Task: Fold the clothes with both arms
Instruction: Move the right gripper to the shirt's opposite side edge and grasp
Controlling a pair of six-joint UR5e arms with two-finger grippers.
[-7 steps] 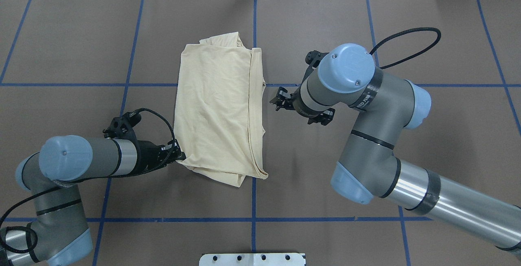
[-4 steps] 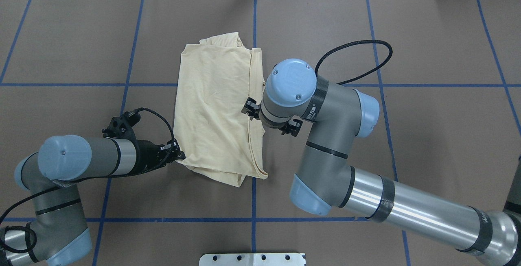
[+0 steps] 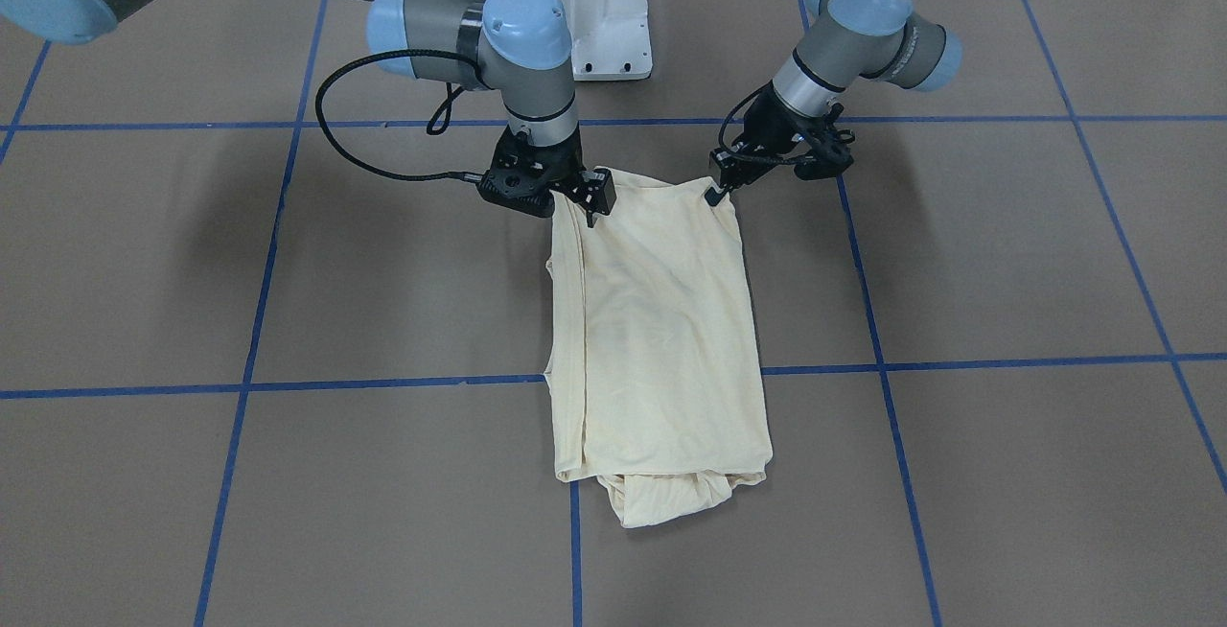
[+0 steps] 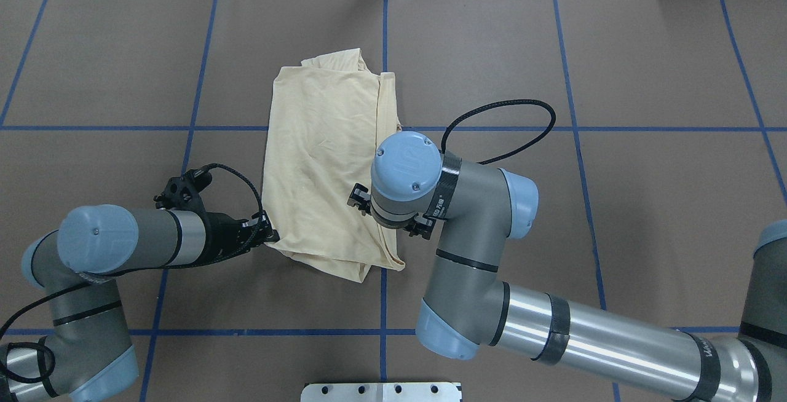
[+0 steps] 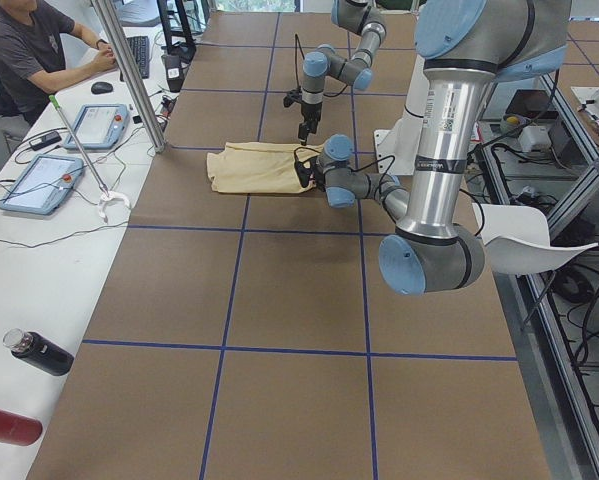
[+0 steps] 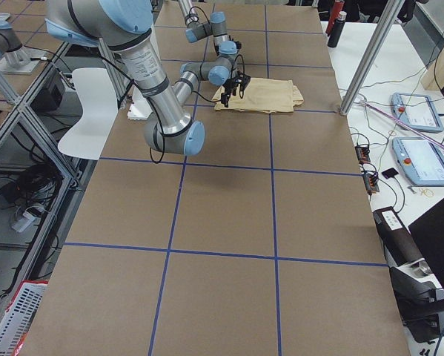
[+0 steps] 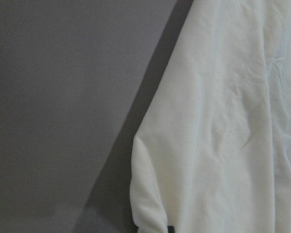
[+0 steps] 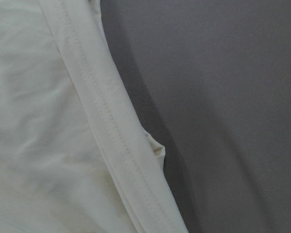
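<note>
Mid-table, folded T-shirt [image 4: 320, 162], long axis fwd from robot; L gripper [image 4: 269, 237] tight on corner, R gripper [image 3: 587, 213] spread unclear.

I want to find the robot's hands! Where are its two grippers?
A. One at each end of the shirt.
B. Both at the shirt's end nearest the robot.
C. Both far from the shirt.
B: the left gripper and the right gripper are at the two robot-side corners of the T-shirt.
</note>
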